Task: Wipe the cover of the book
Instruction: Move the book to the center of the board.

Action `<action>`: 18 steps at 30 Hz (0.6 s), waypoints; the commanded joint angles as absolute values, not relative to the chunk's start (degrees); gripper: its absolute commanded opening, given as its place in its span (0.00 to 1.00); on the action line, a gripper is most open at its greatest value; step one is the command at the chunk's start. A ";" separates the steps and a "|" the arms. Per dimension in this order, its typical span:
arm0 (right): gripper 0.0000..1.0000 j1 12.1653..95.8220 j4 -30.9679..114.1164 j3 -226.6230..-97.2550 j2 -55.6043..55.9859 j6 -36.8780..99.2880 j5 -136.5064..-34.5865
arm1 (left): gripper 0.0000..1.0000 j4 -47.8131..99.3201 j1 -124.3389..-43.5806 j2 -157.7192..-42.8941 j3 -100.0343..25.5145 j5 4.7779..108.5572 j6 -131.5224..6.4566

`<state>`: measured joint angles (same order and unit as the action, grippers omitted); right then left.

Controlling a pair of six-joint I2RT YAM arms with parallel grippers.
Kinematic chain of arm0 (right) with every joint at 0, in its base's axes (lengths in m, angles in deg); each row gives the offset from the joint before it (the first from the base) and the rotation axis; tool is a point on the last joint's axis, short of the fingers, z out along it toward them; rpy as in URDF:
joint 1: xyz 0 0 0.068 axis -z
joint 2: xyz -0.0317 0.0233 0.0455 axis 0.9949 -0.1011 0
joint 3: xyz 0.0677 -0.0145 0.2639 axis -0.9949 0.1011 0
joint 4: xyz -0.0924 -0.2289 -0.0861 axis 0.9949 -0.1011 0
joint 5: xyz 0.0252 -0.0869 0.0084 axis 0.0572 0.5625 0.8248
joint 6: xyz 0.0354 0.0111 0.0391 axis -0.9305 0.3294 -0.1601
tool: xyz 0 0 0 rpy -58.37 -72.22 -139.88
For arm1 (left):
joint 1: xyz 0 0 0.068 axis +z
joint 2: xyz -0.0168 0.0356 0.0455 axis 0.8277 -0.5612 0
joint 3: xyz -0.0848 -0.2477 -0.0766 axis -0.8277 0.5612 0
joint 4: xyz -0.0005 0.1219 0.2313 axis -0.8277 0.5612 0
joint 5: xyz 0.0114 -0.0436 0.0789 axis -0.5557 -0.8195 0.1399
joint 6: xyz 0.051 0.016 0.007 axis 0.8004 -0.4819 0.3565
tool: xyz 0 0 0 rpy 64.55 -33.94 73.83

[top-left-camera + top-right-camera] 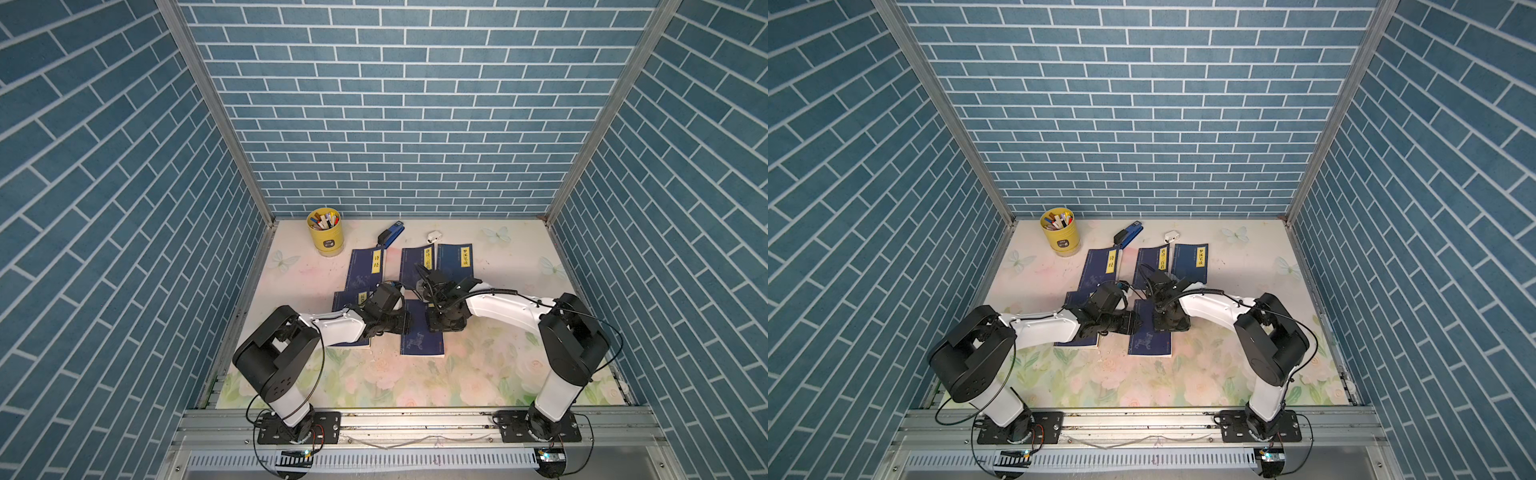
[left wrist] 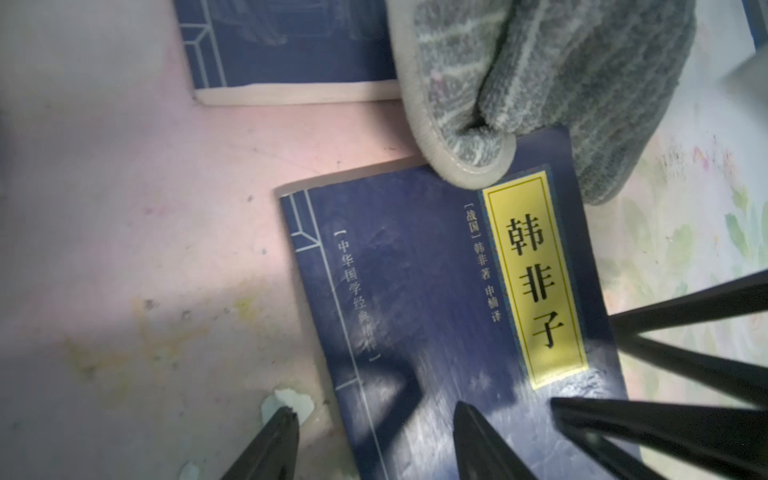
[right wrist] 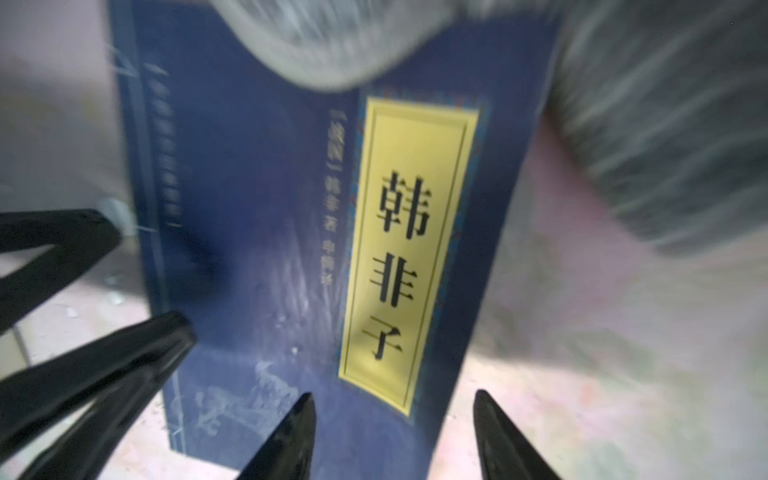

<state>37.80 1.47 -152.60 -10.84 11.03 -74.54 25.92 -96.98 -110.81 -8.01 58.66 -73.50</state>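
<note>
The book [image 1: 422, 338] [image 1: 1149, 338] is dark blue with a yellow title label. It lies flat at the table's front middle and fills both wrist views [image 2: 436, 291] [image 3: 257, 199]. A grey striped cloth [image 2: 540, 83] [image 3: 665, 124] lies bunched over the book's far edge, and neither gripper holds it. My left gripper [image 2: 376, 415] is open just above the book's spine edge, with nothing between its fingers. Over the edge by the label, my right gripper [image 3: 394, 397] is open and empty too. Both arms meet over the book in both top views, and their fingertips are hidden there.
Several more blue books [image 1: 368, 268] [image 1: 455, 259] lie behind, and one [image 1: 347, 301] is partly under my left arm. A yellow pen cup [image 1: 325, 232], a blue stapler [image 1: 390, 234] and a small white object [image 1: 433, 237] stand near the back wall. Brick walls enclose three sides.
</note>
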 commanded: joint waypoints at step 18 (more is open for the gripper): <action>0.79 46.40 4.53 -170.05 -21.58 13.07 -65.57 | 0.90 29.76 -95.44 -103.57 -11.50 63.36 -68.96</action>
<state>46.68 4.33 -168.01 -19.48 13.32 -65.60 28.77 -96.13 -104.97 -12.16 62.33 -69.93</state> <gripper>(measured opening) 0.787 0.898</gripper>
